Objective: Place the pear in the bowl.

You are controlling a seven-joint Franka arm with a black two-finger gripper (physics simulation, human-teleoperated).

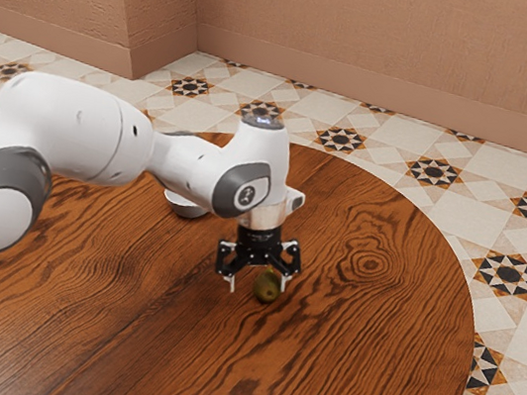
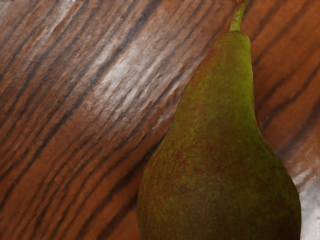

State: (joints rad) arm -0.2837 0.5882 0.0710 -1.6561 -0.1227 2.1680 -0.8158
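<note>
While the two fingers [image 1: 233, 284] of the black gripper [image 1: 257, 288] point down and stand apart, the pear [image 1: 267, 287] lies on the wooden table [image 1: 374, 325] at their level. One finger is close against the pear's side at the exterior view's right; whether it touches the skin, I cannot tell. Between the pear and the other finger, toward the exterior view's left, a gap shows, so the fingers are not clamped on the fruit.

In the wrist view the pear is large and just under the hand, lying on its side on the dark-streaked wood. Its skin is green with brownish red over it, and its short green stem [image 2: 239, 18] rises from the narrow neck. In the exterior view the pear's broad end is turned toward the camera, with the stem end farther off.

Directly above the pear are the gripper's black body and the white arm [image 1: 103, 137], which reaches over from the exterior view's left. Well apart from the pear, behind it and toward the exterior view's left, is the pale bowl [image 1: 184, 210], partly hidden by the arm.

Beyond the pear, the round tabletop ends in a curved edge, past which lies the floor [image 1: 385, 127] of cream tiles with dark and orange stars. Farthest from the pear stand the pinkish tan walls [image 1: 399, 39].
</note>
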